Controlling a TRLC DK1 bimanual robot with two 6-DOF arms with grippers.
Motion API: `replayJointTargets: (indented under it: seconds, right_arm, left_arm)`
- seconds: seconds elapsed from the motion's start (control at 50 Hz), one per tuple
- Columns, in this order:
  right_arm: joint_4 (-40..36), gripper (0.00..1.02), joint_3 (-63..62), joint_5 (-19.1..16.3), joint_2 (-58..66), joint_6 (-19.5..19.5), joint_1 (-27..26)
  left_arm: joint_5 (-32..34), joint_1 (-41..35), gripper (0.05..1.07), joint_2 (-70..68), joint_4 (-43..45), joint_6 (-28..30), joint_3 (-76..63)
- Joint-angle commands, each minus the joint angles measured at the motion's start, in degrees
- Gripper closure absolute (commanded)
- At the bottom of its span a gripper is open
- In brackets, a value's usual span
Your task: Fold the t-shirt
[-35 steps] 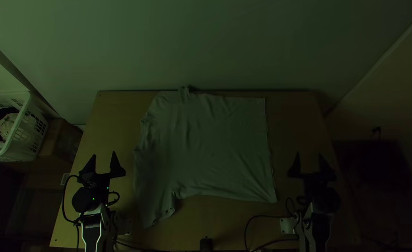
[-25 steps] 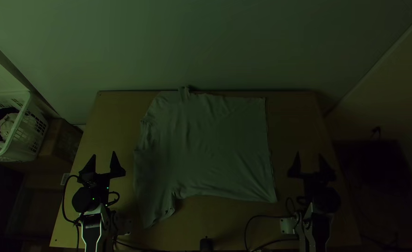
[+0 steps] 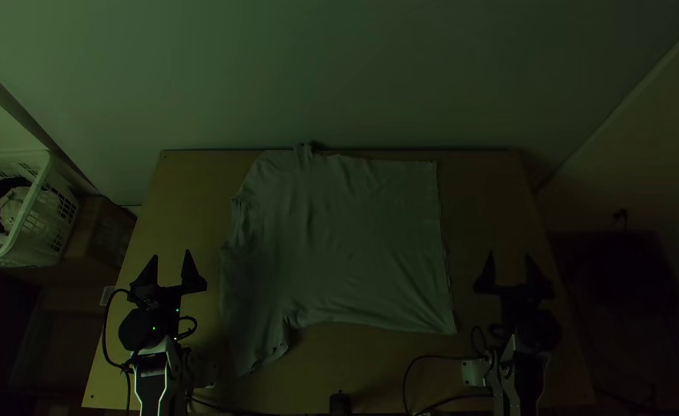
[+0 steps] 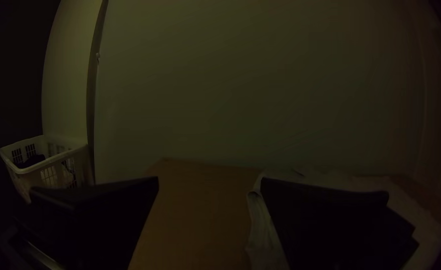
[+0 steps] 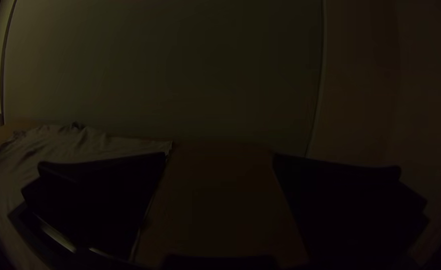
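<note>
1. Currently, your t-shirt (image 3: pixel 355 239) lies spread, slightly wrinkled, across the middle of the table (image 3: pixel 486 192), between your two grippers.
2. Your left gripper (image 3: pixel 172 256) stands open over the table's left side, with the near sleeve (image 3: pixel 256 335) near it on the right, fingers apart from the cloth.
3. Your right gripper (image 3: pixel 509 257) is open too; you have the straight hem (image 3: pixel 441 231) to its left, a bare strip of wood between them.
4. Beyond the table's left edge, you can see a white laundry basket (image 3: pixel 28 231) with dark and pale cloth inside.
</note>
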Motion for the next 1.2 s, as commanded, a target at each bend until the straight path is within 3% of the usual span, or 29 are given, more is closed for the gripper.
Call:
replayJointTargets:
  seconds: [0.0, 0.36, 0.6, 0.78, 1.04, 1.18]
  right_arm:
    - [-0.9, 0.04, -0.7, 0.0, -0.2, 0.2, 0.4]
    - [-0.9, 0.04, -0.7, -0.1, -0.2, 0.2, 0.4]
    - [-1.0, 0.04, -0.7, 0.8, -0.3, 2.9, 0.6]
    - [0.6, 0.04, 0.1, 3.2, -0.3, 2.2, -0.4]
    - [0.0, 0.04, 6.2, 3.1, 0.8, 1.3, -0.3]
    - [4.7, 0.04, 10.7, 3.1, 6.8, -0.2, 0.0]
  left_arm:
    - [0.3, 0.3, 0.09, -0.3, -1.2, 0.0, -2.6]
    - [0.4, 0.3, 0.09, -0.3, -1.2, 0.0, -2.6]
    - [1.1, 0.8, 0.09, -0.1, -1.9, 0.5, -2.5]
    - [1.1, 2.6, 0.09, -0.2, -1.4, 0.3, -2.3]
    - [0.8, 2.5, 0.09, 0.2, -3.3, 0.4, 3.5]
    - [0.9, 1.2, 0.09, 2.5, -3.8, 0.5, 7.1]
